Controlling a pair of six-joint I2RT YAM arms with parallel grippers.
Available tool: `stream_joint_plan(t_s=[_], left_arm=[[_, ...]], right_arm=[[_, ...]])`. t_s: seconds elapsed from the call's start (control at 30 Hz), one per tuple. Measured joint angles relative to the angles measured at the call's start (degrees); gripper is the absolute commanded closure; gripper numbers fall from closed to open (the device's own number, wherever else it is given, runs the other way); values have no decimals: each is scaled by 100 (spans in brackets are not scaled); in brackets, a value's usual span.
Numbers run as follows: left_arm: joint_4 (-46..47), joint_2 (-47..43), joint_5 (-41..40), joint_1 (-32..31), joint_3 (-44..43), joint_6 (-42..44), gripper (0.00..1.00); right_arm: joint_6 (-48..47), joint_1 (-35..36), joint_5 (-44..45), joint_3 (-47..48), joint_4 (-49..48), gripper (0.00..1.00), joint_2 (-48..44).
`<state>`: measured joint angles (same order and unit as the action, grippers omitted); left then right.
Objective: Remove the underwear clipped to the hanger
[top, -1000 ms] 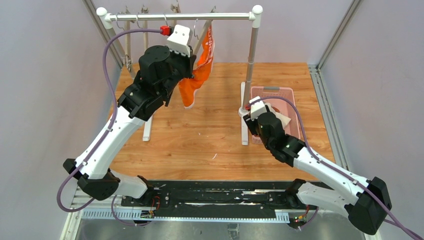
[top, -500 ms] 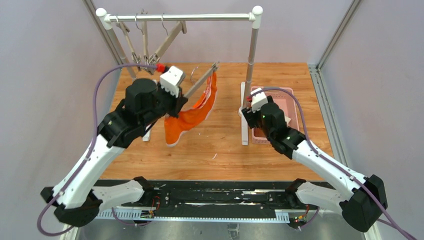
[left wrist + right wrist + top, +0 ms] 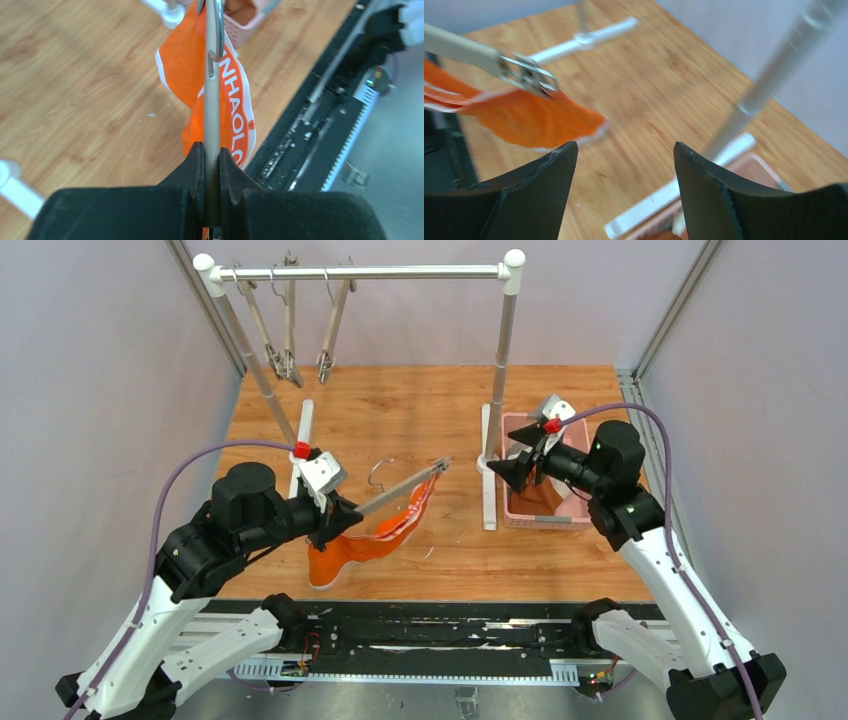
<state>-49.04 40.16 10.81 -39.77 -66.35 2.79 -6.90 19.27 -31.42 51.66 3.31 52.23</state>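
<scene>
The bright orange underwear (image 3: 362, 545) with white print hangs clipped to a pale hanger (image 3: 400, 492), low over the table. It also shows in the left wrist view (image 3: 235, 117) and the right wrist view (image 3: 531, 120). My left gripper (image 3: 336, 519) is shut on the hanger's bar (image 3: 212, 100). My right gripper (image 3: 505, 472) is open and empty, right of the hanger's far clip (image 3: 526, 75). A rust-brown cloth (image 3: 538, 498) and a pale cloth (image 3: 572, 490) lie in the pink basket (image 3: 545, 523), partly hidden by the right arm.
The clothes rack's rail (image 3: 360, 273) holds three bare hangers (image 3: 288, 340) at the back left. Its right pole (image 3: 500, 370) and white foot (image 3: 488, 490) stand between my right gripper and the hanger. The left foot (image 3: 303, 435) lies by my left arm.
My left gripper has drawn the hanger with the orange underwear off the rail, down and toward the near edge. My right gripper has risen from the basket and turned left toward the hanger.
</scene>
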Motion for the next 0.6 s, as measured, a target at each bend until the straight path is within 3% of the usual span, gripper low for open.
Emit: stream_joint_plan(t_s=[0.27,0.6], left_arm=[[92,140,1491,0,0,116,100],[437,636,2079,0,0,63,100]], right_arm=[[201,-7,-2793,352,-101,28,133],[514,-7,-4009,428,-310,28,186]])
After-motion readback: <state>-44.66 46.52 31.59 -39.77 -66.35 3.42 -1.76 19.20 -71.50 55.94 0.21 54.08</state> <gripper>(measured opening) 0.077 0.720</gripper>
